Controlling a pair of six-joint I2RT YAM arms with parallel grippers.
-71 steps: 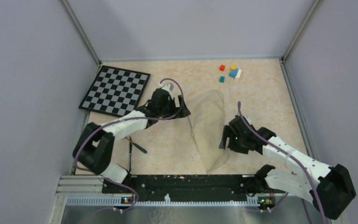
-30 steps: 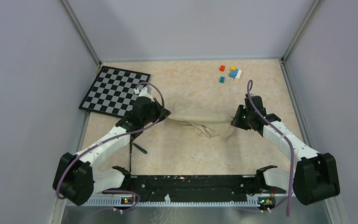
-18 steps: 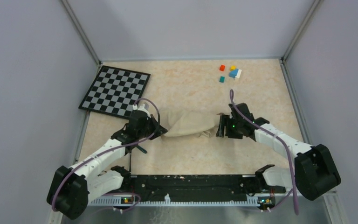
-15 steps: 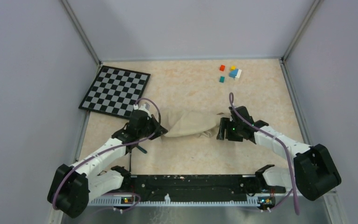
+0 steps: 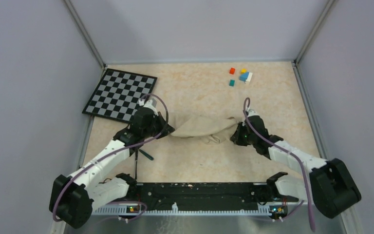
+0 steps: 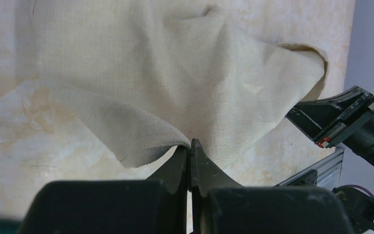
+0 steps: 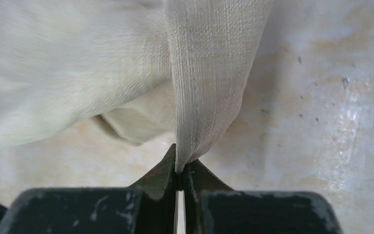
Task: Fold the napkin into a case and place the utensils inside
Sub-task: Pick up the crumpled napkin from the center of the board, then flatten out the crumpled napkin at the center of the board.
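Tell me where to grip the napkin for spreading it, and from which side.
By its two opposite ends, each from its outer side. The napkin lies bunched in a band between the arms; the left hand is shut on a corner fold, the right hand on a narrow edge fold.

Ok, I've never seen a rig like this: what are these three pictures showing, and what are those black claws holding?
Two robot arms are bolted at the near edge of a table. The wide picture looks down from above and behind them. The other two come from a camera on each wrist, looking along its own pincer. On the table lie a beige napkin, a checkerboard, some small coloured cubes and, near the left arm, dark utensils. The left pincer is shut on one end of the napkin and the right pincer on the other. The cloth lies bunched between them.
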